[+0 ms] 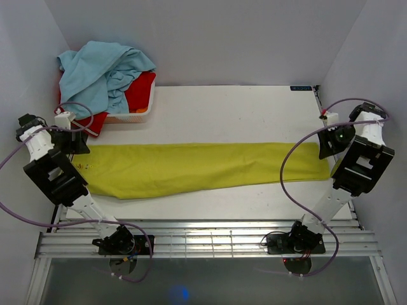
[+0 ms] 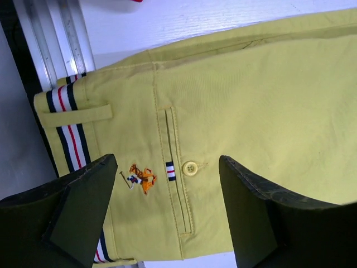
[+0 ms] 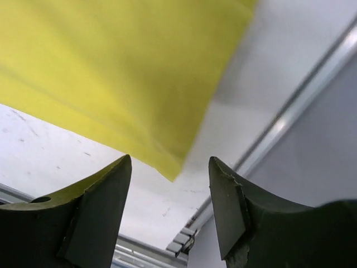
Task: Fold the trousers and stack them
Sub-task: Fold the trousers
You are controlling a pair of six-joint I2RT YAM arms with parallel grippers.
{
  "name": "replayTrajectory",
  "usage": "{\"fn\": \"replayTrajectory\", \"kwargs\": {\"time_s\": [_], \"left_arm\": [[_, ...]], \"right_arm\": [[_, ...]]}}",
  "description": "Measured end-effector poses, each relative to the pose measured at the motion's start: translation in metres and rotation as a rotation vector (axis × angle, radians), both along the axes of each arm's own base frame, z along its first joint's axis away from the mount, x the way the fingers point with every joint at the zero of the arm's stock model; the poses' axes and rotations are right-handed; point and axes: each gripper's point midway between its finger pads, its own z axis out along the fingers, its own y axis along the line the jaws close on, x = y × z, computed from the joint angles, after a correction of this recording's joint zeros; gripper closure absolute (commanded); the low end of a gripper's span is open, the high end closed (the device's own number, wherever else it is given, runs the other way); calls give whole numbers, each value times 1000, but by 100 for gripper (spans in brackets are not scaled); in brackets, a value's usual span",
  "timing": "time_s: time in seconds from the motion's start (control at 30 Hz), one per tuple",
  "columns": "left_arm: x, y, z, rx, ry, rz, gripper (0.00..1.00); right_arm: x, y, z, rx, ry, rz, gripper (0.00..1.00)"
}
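White table (image 1: pixel 216 105) in a pale-walled booth; trousers (image 1: pixel 203 168) spread flat across its middle, waistband (image 2: pixel 70 131) left, hem (image 1: pixel 321 162) right. Beside back pocket button (image 2: pixel 191 167): embroidered polo-rider logo (image 2: pixel 140 177), small striped tab (image 2: pixel 171 170). Left gripper (image 2: pixel 167 162) wide, empty, above waistband; right gripper (image 3: pixel 170 162) parted, empty, over hem corner

The left arm (image 1: pixel 56 176) and right arm (image 1: pixel 357 166) are white links with blocky black housings. Lilac cables (image 1: pixel 283 173) loop off each. Their jaws are dark wedges.
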Motion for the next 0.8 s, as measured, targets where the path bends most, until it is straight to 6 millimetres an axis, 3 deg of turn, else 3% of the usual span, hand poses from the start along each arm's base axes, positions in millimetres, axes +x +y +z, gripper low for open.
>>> {"fn": "replayTrajectory", "kwargs": {"time_s": [0.13,0.23,0.33,0.43,0.57,0.67,0.8], "left_arm": [[9,-11,-2,40,-8,-93,23],[18,-21,-10,96,-7,-207,23],[25,-31,-25,152,8,-334,23],[30,-42,-43,185,13,-465,23],[30,-51,-56,212,-43,-635,20],[19,-62,-59,215,-85,-769,20],[5,-78,-45,212,-142,-918,20]], "right_arm": [[12,59,12,51,-69,129,41],[13,105,-4,110,-40,215,41],[10,132,-29,148,26,244,40],[10,132,-53,142,73,222,41],[15,122,-55,96,58,187,41],[17,113,-57,42,50,178,41],[30,82,-59,-63,29,145,40]]}}
